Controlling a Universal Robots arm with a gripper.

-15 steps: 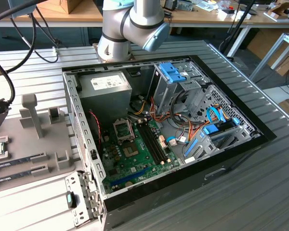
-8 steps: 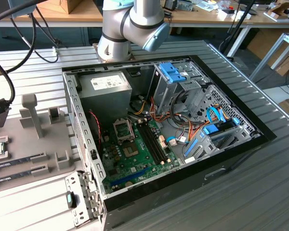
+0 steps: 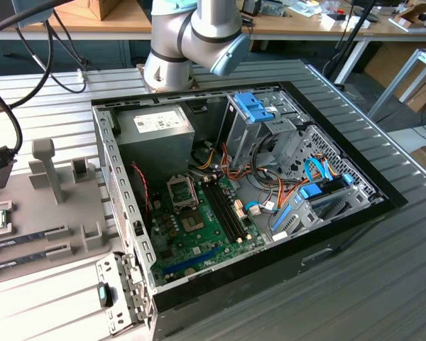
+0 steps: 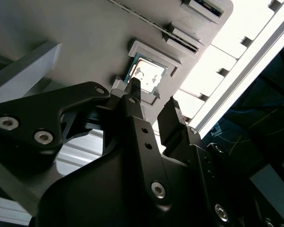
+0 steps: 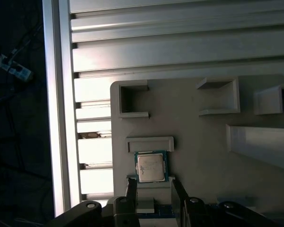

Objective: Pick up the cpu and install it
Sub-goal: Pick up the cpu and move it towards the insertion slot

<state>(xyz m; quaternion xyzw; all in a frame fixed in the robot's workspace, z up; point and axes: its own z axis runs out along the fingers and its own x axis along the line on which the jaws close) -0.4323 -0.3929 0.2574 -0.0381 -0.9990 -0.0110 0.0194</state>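
Grey tray (image 5: 203, 151), cpu (image 5: 150, 167) in its pocket, pincer (image 5: 153, 184) spread nearby

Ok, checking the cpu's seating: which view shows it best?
First wrist view: the cpu sits whole, face-on. The second wrist view shows it aslant behind a fingertip; the exterior view, a sliver at its left edge.
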